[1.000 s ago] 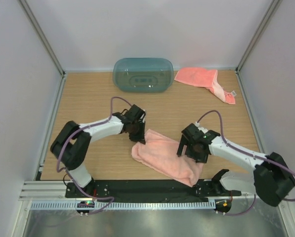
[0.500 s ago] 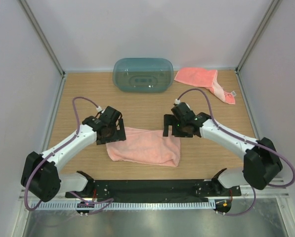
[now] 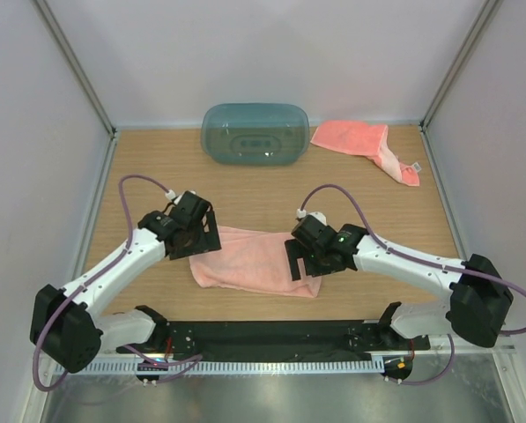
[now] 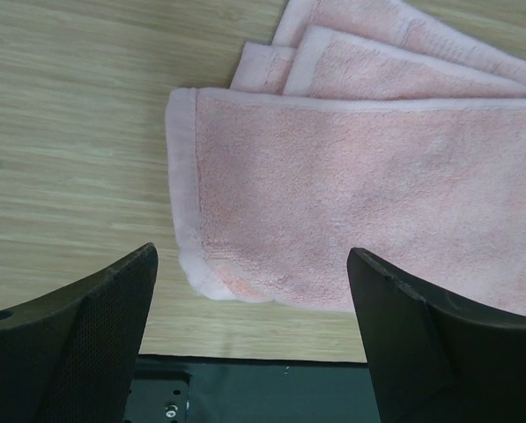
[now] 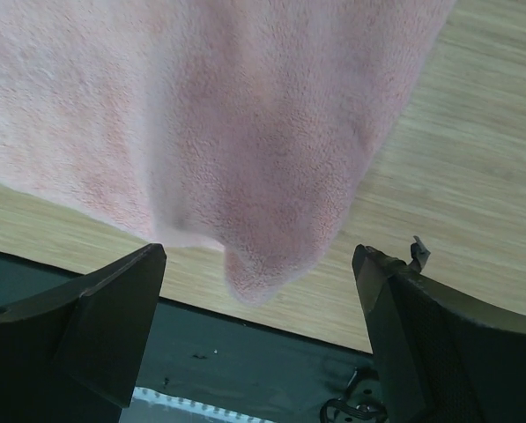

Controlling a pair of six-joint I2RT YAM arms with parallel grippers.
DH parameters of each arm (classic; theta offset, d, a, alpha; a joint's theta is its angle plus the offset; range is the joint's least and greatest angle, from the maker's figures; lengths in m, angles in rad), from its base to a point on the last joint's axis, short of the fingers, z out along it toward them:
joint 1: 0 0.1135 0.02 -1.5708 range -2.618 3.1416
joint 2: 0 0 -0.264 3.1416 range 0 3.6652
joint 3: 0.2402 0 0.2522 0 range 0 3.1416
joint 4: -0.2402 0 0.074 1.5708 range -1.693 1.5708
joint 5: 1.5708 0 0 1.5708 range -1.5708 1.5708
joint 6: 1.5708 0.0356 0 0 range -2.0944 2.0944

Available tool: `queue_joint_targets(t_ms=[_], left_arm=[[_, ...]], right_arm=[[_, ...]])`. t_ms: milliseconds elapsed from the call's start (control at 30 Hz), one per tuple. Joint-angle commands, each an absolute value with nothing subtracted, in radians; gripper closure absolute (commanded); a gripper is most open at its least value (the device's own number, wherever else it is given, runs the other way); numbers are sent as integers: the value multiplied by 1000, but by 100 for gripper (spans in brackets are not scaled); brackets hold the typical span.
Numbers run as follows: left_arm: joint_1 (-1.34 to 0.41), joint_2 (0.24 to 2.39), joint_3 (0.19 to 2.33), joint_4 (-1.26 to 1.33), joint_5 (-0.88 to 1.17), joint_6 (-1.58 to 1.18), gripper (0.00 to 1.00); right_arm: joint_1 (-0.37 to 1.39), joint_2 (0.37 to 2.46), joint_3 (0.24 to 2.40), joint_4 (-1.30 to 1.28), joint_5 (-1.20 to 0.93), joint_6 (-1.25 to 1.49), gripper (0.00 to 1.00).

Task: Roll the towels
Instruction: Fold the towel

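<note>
As the top external camera shows it, a folded salmon-pink towel [image 3: 258,260] lies flat near the middle of the desk's [image 3: 157,167] near edge, a rough rectangle between the two arms. The left gripper [image 3: 199,236] stands at its left end and the right gripper [image 3: 302,263] at its right end. Both have their jaws spread wide and hold nothing.

Only this view shows the second towel [image 3: 359,141], crumpled in the far right corner with a white tag, and the translucent teal oval tub [image 3: 255,134] at the far edge.

Left wrist view: looped terry pile, a flat woven hem and stacked layers fanned at the towel's end, on pale wood grain. The matt black fingers [image 4: 86,326] stand wide apart, gripping nothing.

Right wrist view: the towel's rounded, thicker corner, slightly blurred, near the black base rail [image 5: 201,344] along the desk's near edge.
</note>
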State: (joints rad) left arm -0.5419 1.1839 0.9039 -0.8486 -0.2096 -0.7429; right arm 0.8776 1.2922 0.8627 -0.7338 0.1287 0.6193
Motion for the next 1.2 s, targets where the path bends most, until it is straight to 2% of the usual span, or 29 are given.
queue_joint_targets(t_ms=[0,133,167,267,333,367,400,433,467,500,533,567,600,700,767,800,867,900,933,1000,1167], left_arm=[[-540,1167,861,-851,-221,-772,12],[-537,1178,828,-789,-181,-782,18],[-537,1186,824,-779,-175,-782,19],[-537,1207,805,-730,-143,-781,26],[-537,1216,796,-704,-129,-775,40],[-537,1223,793,-680,-120,-772,47],[-537,1224,793,-672,-118,-769,61],[-537,1227,798,-658,-114,-761,68],[-537,1232,808,-650,-110,-753,73],[-537,1236,818,-647,-107,-746,83],[-537,1244,828,-647,-104,-729,87],[-537,1250,844,-649,-101,-721,91],[-537,1264,871,-652,-88,-715,99],[-538,1279,932,-650,-55,-693,99],[-537,1290,962,-663,-31,-672,93],[-538,1295,980,-679,-44,-672,76],[-537,1304,1009,-741,-133,-684,56],[-537,1305,1008,-762,-168,-710,41],[-537,1299,987,-776,-195,-727,37],[-537,1292,945,-755,-184,-764,33],[-537,1339,829,-644,-86,-802,34]], right_arm=[[902,1278,850,-776,212,657,4],[902,1272,830,-758,216,657,18],[902,1279,827,-752,212,654,28],[900,1290,808,-718,187,644,49],[902,1293,799,-700,178,643,59],[902,1292,792,-689,178,643,69],[902,1292,787,-684,176,643,73],[902,1290,784,-681,178,643,83],[900,1287,784,-683,179,643,88],[902,1282,784,-684,179,644,91],[902,1269,787,-699,190,646,98],[902,1261,791,-713,205,650,99],[902,1250,796,-733,222,661,99],[900,1189,818,-839,316,690,99],[900,1134,819,-887,344,745,99],[896,1123,824,-911,366,780,99],[891,1111,833,-989,402,886,99],[891,1101,827,-999,409,906,99],[890,1094,804,-997,407,926,99],[891,1078,772,-976,375,959,99],[891,1091,698,-893,304,960,99]])
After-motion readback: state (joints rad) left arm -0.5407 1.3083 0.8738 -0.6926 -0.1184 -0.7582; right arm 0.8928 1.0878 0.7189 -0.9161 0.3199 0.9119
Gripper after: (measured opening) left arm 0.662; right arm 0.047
